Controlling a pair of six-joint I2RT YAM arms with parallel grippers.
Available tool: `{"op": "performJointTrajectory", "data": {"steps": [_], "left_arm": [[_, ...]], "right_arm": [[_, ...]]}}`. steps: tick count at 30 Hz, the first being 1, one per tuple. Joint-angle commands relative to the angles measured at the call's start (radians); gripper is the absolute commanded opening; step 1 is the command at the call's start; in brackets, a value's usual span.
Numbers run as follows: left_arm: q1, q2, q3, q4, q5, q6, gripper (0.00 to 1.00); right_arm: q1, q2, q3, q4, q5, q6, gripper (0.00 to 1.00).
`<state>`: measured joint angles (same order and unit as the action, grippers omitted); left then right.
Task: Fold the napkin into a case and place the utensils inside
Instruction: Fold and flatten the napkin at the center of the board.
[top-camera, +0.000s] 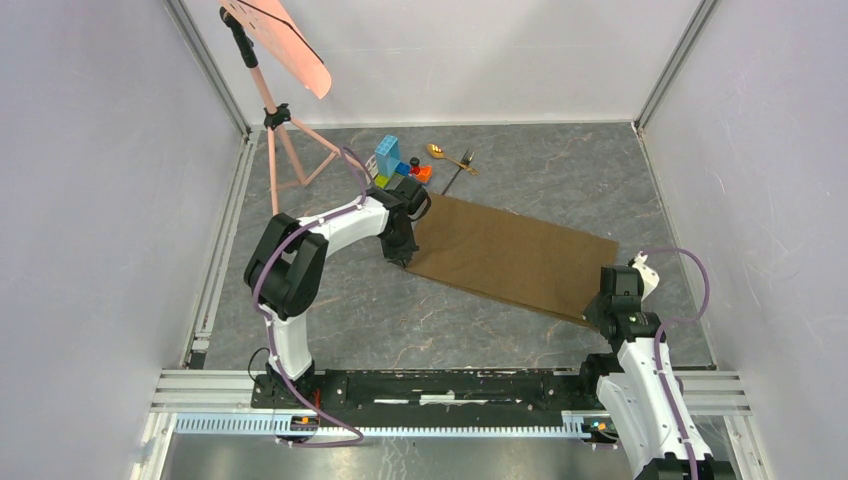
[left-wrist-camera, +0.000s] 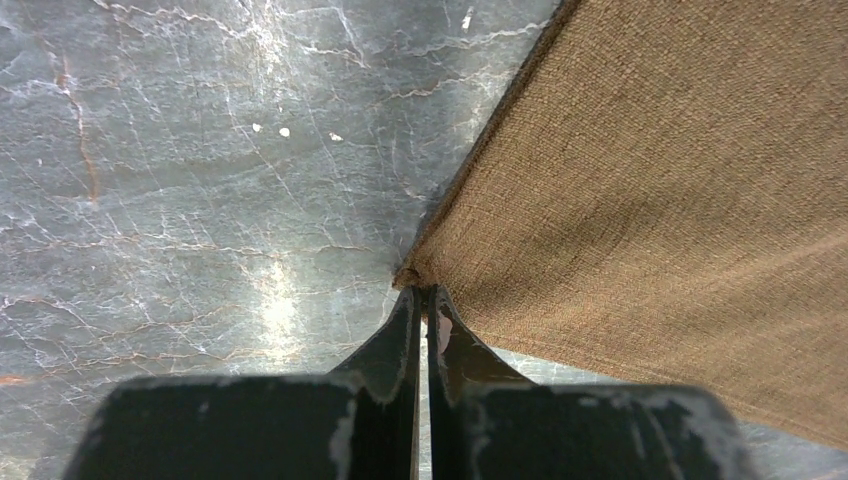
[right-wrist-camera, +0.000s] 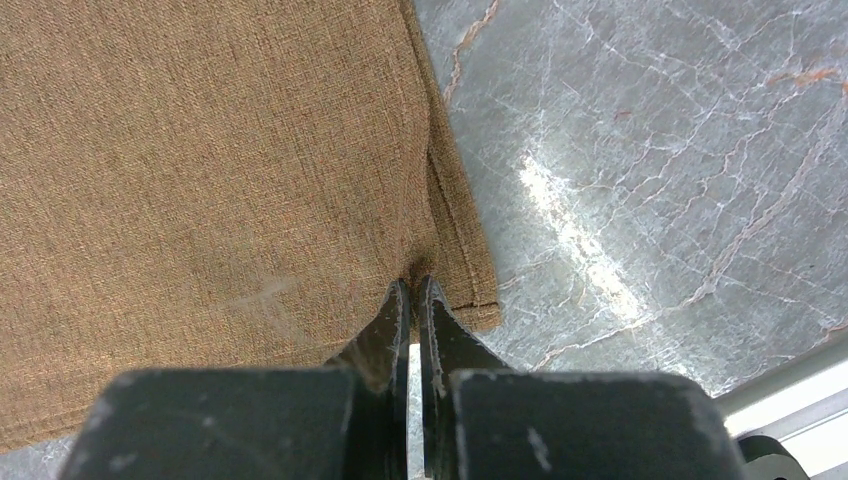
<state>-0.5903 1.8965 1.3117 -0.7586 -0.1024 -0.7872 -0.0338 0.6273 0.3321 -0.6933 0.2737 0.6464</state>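
The brown woven napkin (top-camera: 510, 255) lies as a long strip across the grey marble table. My left gripper (left-wrist-camera: 421, 290) is shut on its near-left corner (left-wrist-camera: 410, 272), which pinches up between the fingertips. At the opposite end my right gripper (right-wrist-camera: 413, 282) is shut on the napkin's (right-wrist-camera: 200, 170) near edge, close to the hemmed right corner (right-wrist-camera: 470, 295). Beyond the napkin, at the back of the table, lie the gold spoon (top-camera: 444, 155) and the thin dark fork (top-camera: 459, 170).
Colourful toy blocks (top-camera: 398, 165) sit beside the utensils, just behind my left arm. A pink tripod (top-camera: 285, 140) with a pink board stands at the back left. White walls close in the table, and a metal rail (top-camera: 450, 385) runs along its near edge.
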Motion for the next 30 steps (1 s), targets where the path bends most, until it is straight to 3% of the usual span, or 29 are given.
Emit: {"op": "performJointTrajectory", "data": {"steps": [1, 17, 21, 23, 25, 28, 30], "left_arm": [[0.002, 0.009, 0.012, -0.016, -0.036, 0.02, 0.02], [0.003, 0.024, 0.002, -0.023, -0.038, 0.014, 0.02], [0.001, 0.012, -0.003, -0.022, -0.04, 0.014, 0.06], [0.0, 0.0, -0.004, -0.023, -0.038, 0.021, 0.14], [-0.001, -0.024, -0.001, -0.04, -0.02, 0.031, 0.29], [-0.005, -0.089, -0.01, -0.076, -0.005, 0.068, 0.58], [-0.007, -0.149, -0.026, -0.078, 0.007, 0.098, 0.69]], "right_arm": [[-0.002, 0.0, 0.003, -0.011, 0.021, 0.02, 0.0], [-0.002, 0.003, -0.054, -0.008, 0.063, 0.059, 0.0], [-0.002, 0.004, -0.042, 0.01, 0.065, 0.042, 0.13], [-0.002, -0.008, -0.02, 0.008, 0.066, 0.031, 0.18], [-0.002, -0.018, 0.034, -0.033, 0.063, 0.021, 0.26], [-0.002, -0.044, 0.135, -0.084, 0.041, -0.038, 0.52], [-0.002, -0.063, 0.186, -0.059, 0.01, -0.104, 0.66]]}}
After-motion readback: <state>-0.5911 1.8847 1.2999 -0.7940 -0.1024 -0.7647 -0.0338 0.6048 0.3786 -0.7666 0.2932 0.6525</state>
